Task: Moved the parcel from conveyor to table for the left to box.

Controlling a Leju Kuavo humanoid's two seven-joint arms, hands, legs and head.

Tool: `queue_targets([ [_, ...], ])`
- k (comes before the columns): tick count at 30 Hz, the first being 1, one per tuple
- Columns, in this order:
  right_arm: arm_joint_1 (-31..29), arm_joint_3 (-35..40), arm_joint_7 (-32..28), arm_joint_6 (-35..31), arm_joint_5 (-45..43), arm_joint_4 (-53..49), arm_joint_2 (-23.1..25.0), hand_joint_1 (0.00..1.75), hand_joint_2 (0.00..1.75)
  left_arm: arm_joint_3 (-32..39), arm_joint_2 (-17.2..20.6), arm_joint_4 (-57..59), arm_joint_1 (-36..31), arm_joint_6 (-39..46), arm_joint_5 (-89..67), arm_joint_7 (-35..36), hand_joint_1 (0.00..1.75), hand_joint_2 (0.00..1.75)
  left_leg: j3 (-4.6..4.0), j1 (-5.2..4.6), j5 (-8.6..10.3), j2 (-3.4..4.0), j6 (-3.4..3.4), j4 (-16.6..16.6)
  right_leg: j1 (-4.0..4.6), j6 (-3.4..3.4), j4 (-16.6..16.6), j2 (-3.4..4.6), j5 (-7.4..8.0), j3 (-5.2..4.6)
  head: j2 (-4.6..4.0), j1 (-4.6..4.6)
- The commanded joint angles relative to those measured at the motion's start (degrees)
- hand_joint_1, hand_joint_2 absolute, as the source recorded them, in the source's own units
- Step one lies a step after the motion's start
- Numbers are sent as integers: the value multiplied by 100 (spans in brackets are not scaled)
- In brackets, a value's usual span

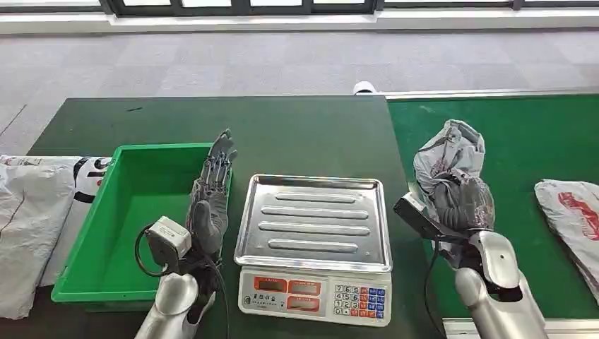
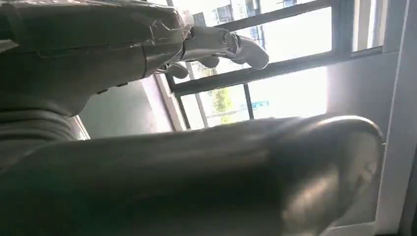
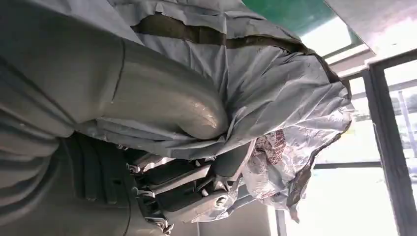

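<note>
Parcel (image 1: pixel 452 159) — a crumpled grey plastic mailer bag with some red print — is gripped by the right hand (image 1: pixel 463 201) and is held up over the green conveyor (image 1: pixel 537 148), just right of the seam with the desk (image 1: pixel 282 134); the upper part of the bag stands up above the fingers; in the right wrist view the parcel (image 3: pixel 275 88) is seen wrapped around the thumb and dark fingers (image 3: pixel 182 182) of the right hand (image 3: pixel 162 147), clamped between them.

Left hand (image 1: pixel 212 201) is raised over the right wall of the green box (image 1: pixel 106 233), fingers extended and slightly spread, nothing held; in the left wrist view the left hand (image 2: pixel 147 44) is seen against windows, fingers (image 2: pixel 231 46) outstretched, nothing in them.

A scale (image 1: pixel 314 247) with a ribbed steel tray sits on the desk between the two hands, keypad and displays facing the robot; nothing lies on the tray.

A second grey bag with red print (image 1: pixel 576 212) lies flat on the conveyor at the right edge — well apart from the held parcel; more white and grey bags (image 1: pixel 32 219) are piled left of the green box, touching its left wall.
</note>
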Motion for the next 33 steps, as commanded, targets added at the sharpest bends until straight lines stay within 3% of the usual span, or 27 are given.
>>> queue_targets([
  [1, 222, -508, 174, 128, 119, -393, 403, 175, 175, 33, 12, 268, -197, -111, -98, 78, 0, 0, 10, 5, 3, 3, -8, -13, 5, -4, -13, -3, 3, 7, 0, 0],
  [5, 141, -522, 164, 57, 123, -408, 434, 175, 175, 41, 11, 252, -173, -157, -80, 103, 0, 0, 5, 1, 2, 4, -4, -8, 2, -1, -6, 0, 2, 0, 0, 0],
  [7, -129, -423, -118, -391, 47, -391, 482, 175, 175, 49, -1, 236, -139, -214, -26, 115, 0, 0, 4, 1, 3, 7, -4, -8, 1, -1, -6, 1, 3, -2, 0, 0],
  [10, -932, -42, -1121, -1693, -236, 133, 547, 175, 175, -54, -12, 361, -101, -223, 38, -78, 0, 0, 4, 1, 2, 45, -4, -10, 1, -1, -8, 37, 15, -11, 0, 0],
  [12, -1381, 216, -1978, -2398, -971, 599, 743, 175, 175, -176, -15, 529, -152, -157, 148, -253, 0, 0, 5, 0, 0, 72, -4, -16, -1, 1, -9, 65, 21, -6, 0, 0],
  [14, -1731, 27, -2847, -2398, -1180, 878, 1313, 175, 175, -252, -32, 572, -212, -148, 257, -323, 0, 0, -9, 6, 14, 78, -8, -36, 6, -1, -33, 67, 38, 0, 0, 0],
  [17, -1882, 81, -3343, -2398, -1295, 1048, 1719, 175, 175, -340, -53, 592, -330, -183, 339, -304, 0, 0, 13, 7, 3, 43, -4, -7, 7, -2, -4, 37, 12, 2, 0, 0],
  [22, -1921, 771, -3590, -2398, -2162, 1014, 1688, 175, 175, -469, 12, 712, -409, -279, 457, -352, 0, 0, 18, 6, 14, 28, -11, -20, 7, -5, -13, 25, 15, 6, 0, 0],
  [33, -2031, 1076, -3328, -2398, -2171, 922, 1585, 175, 175, -497, 3, 726, -421, -286, 442, -365, 0, 0, 5, 3, 15, 10, -10, -9, 3, -2, -1, 9, 10, 1, 0, 0],
])
